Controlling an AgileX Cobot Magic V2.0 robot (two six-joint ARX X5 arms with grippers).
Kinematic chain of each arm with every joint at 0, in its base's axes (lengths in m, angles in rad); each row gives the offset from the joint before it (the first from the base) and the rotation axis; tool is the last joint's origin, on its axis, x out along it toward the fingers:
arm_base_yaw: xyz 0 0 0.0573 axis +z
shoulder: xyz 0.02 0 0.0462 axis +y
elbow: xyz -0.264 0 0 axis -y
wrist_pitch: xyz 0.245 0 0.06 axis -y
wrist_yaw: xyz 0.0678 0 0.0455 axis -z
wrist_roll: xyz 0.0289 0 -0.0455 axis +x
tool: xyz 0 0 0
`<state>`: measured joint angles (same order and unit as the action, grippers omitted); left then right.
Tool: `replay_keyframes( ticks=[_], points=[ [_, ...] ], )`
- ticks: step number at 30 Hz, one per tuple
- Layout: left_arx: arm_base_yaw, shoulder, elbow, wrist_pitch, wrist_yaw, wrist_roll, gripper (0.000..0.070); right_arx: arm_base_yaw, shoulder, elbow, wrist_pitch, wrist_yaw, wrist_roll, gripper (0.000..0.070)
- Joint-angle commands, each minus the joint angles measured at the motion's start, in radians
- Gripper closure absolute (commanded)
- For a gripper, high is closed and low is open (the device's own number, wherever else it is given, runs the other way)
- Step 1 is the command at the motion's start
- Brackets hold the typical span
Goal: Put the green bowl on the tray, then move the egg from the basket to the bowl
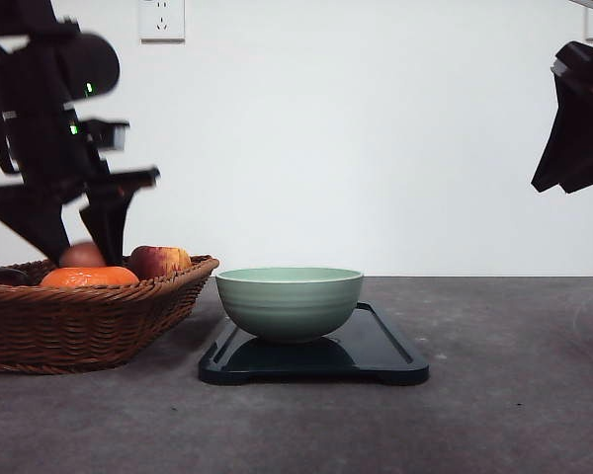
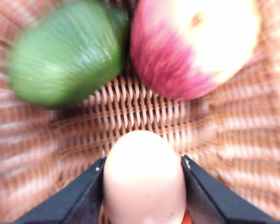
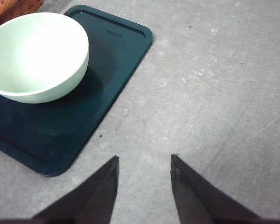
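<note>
Egg clamped in left jaws above basket, right jaws parted.

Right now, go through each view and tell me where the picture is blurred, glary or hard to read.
Front view: the left gripper is a dark backlit silhouette against the white wall; the tray mirrors the green bowl. Left wrist view: the egg between the fingers is pale and soft, the apple washed out, the green fruit smeared by blur. Right wrist view: sharp; bowl interior slightly overexposed.

Even bright light, soft shadows, motion-blurred left wrist view.
</note>
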<state>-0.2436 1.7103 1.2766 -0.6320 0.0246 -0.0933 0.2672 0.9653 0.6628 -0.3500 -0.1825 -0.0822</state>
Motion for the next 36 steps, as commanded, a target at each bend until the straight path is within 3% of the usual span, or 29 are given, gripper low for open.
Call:
replay_keyframes(
  ticks=[1,7,14,25,36],
  points=[
    [-0.001,-0.018,0.026,-0.012,-0.002,0.007,0.0443,0.002,0.009,0.005,0.007,-0.001,-0.009,0.0492],
    [-0.028,-0.116,0.026,-0.029,0.029,0.006,0.0443,0.002,0.009,0.005,0.010,-0.001,-0.009,0.0492],
    [-0.127,-0.169,0.026,0.090,0.138,-0.006,0.0443,0.002,0.009,0.005,0.018,-0.001,-0.008,0.0492],
    [-0.316,-0.085,0.026,0.261,0.099,-0.004,0.0443,0.002,0.009,0.005,0.021,-0.004,-0.007,0.0492],
    [-0.397,0.071,0.026,0.396,-0.003,-0.004,0.0435,0.002,0.009,0.005,0.020,-0.027,-0.007,0.0492]
  ],
)
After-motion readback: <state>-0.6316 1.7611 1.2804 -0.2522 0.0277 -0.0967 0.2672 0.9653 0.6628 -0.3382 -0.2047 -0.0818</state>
